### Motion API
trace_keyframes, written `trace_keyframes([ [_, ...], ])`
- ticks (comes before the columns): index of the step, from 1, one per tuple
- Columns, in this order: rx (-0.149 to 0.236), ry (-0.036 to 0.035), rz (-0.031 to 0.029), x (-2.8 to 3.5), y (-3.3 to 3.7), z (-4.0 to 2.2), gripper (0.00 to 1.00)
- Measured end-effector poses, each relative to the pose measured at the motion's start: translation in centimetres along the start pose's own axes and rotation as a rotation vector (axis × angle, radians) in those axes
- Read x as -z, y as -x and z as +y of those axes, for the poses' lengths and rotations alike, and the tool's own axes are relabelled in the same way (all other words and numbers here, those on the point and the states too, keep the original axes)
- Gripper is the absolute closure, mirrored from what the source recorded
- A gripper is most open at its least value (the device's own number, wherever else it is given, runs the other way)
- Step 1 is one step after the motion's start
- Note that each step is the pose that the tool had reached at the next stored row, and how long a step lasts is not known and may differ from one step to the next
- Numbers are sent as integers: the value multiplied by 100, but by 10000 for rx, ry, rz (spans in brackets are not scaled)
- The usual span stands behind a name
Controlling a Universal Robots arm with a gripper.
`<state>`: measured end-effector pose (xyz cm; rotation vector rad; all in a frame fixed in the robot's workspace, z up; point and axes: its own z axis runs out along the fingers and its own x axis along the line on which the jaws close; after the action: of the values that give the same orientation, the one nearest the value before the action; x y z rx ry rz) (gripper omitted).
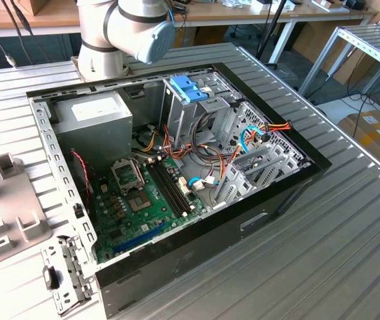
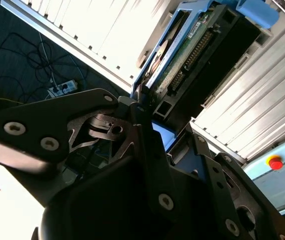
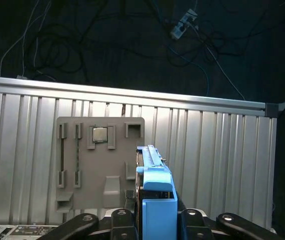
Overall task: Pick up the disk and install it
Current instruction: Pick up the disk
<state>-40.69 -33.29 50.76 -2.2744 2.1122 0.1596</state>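
1. In the first wrist view my claw [image 3: 156, 225] is clamped on the near end of the disk [image 3: 155, 187], one finger on each side.
2. The disk stands edge-on and its long axis runs straight out from me. Its circuit board [image 2: 182, 57] is bared in the second wrist view.
3. Beyond it, a grey tray [image 3: 82, 165] lies on the ribbed table [image 3: 217, 165].
4. I can read no writing.
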Motion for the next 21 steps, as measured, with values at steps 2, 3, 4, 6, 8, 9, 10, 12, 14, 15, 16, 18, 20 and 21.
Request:
trace_keyframes([
  [2, 0, 1, 1, 1, -2, -14, 63],
  [3, 0, 0, 0, 2, -4, -27, 63],
  [4, 0, 0, 0, 2, -5, -34, 63],
  [6, 0, 0, 0, 3, -7, -50, 63],
  [8, 0, 0, 0, 4, -10, -74, 63],
  [9, 0, 0, 0, 5, -11, -81, 63],
  [10, 0, 0, 0, 5, -12, -89, 63],
  [12, 0, 0, 0, 6, -14, -106, 63],
  [14, 0, 0, 0, 7, -16, -121, 63],
  [15, 0, 1, 0, 8, -17, -128, 63],
  [16, 0, 0, 0, 8, -17, -135, 63],
  [18, 0, 0, 0, 9, -19, -150, 63],
  [20, 0, 1, 0, 12, -24, -199, 63],
  [21, 0, 1, 0, 12, -24, -208, 63],
])
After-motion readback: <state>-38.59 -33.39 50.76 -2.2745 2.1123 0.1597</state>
